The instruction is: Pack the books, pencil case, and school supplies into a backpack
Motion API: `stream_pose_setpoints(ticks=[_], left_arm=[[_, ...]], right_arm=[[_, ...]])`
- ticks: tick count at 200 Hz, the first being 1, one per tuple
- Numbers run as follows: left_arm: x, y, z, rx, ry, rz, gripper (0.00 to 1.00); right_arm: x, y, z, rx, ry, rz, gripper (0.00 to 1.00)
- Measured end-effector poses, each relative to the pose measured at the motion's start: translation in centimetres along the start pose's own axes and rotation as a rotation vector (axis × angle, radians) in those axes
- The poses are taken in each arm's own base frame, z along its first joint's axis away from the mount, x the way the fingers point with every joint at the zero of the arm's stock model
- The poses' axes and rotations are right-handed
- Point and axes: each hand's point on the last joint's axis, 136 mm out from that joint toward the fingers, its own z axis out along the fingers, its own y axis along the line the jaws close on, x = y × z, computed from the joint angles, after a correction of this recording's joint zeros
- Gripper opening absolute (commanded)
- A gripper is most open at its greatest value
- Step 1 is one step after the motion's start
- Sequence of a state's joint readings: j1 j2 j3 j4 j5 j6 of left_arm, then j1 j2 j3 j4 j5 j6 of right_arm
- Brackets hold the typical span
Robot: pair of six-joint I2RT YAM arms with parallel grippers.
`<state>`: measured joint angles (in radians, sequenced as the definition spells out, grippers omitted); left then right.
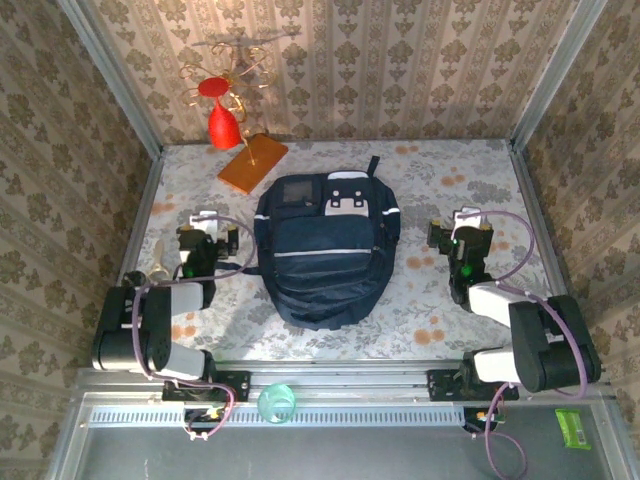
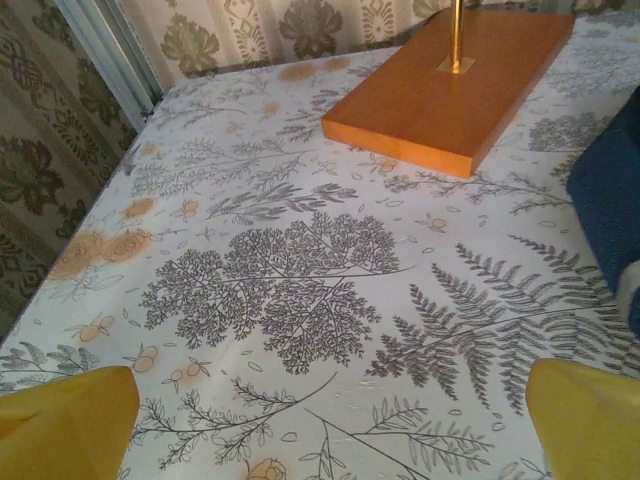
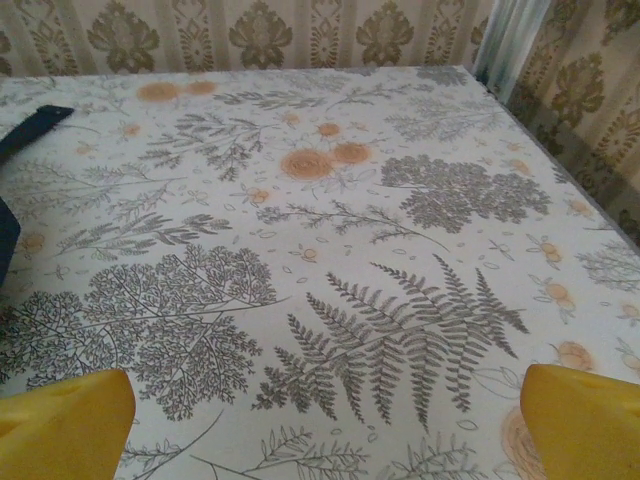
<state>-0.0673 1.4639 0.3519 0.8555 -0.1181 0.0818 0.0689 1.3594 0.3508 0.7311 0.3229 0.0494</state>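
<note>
In the left wrist view the right edge cuts off the backpack [image 2: 610,195], leaving a blue corner, and the brass pole on the orange slab [image 2: 420,100] beyond it runs out of the top. In the right wrist view the left edge cuts the backpack too. From above, a slim thing [image 1: 158,258] (pale tan) left of the backpack is too small to tell.

Desk [image 1: 440,300] inventory:

- One backpack [image 1: 328,250], centre.
- One orange slab [image 1: 253,163], far left, carrying one brass stand [image 2: 457,35].
- The red pieces [image 1: 222,125] on the stand appear to number two, though their outlines merge.
- Two end effectors: the left end effector [image 1: 207,220] and the right end effector [image 1: 468,218].
- One teal round item [image 1: 277,403] on the near rail.
- One small green item [image 1: 574,427], near right.
</note>
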Motion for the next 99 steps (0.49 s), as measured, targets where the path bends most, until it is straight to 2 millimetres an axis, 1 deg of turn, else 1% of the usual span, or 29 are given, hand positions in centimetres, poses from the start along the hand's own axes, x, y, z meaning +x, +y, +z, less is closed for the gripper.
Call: stream_pose_setpoints(ticks=[12,24,36,43,54,71,87,99], left_arm=[[1.2,-0.1,0.5,0.009,0.006,-0.003,1.0],[2.5,-0.4,0.5,0.027,0.037,-0.002,1.0],[2.5,-0.5,0.5,0.036,0.038,-0.002,1.0],[2.3,-0.6,0.7,0.038,0.037,-0.002,1.0],[1.7,-0.5,1.0,0.035,0.029,-0.003,1.0],[0.9,-0.3,1.3,0.031,0.009,-0.005,1.0],[0.7,-0.3,1.3,0.031,0.007,-0.005,1.0],[0.8,-0.3,1.3,0.031,0.01,-0.005,1.0]], right_arm=[[0.7,0.4,0.7,-0.024,0.002,0.001,1.0],[1.7,1.1,1.5,-0.054,0.013,-0.002,1.0],[2.8,1.6,1.8,-0.075,0.042,-0.011,1.0],[3.1,1.7,1.8,-0.084,0.05,-0.014,1.0],[2.8,1.9,1.9,-0.092,0.045,-0.011,1.0],[1.7,2.0,2.2,-0.103,0.024,-0.002,1.0],[1.1,2.1,2.4,-0.108,0.011,0.003,1.0],[1.0,2.1,2.5,-0.111,0.009,0.004,1.0]])
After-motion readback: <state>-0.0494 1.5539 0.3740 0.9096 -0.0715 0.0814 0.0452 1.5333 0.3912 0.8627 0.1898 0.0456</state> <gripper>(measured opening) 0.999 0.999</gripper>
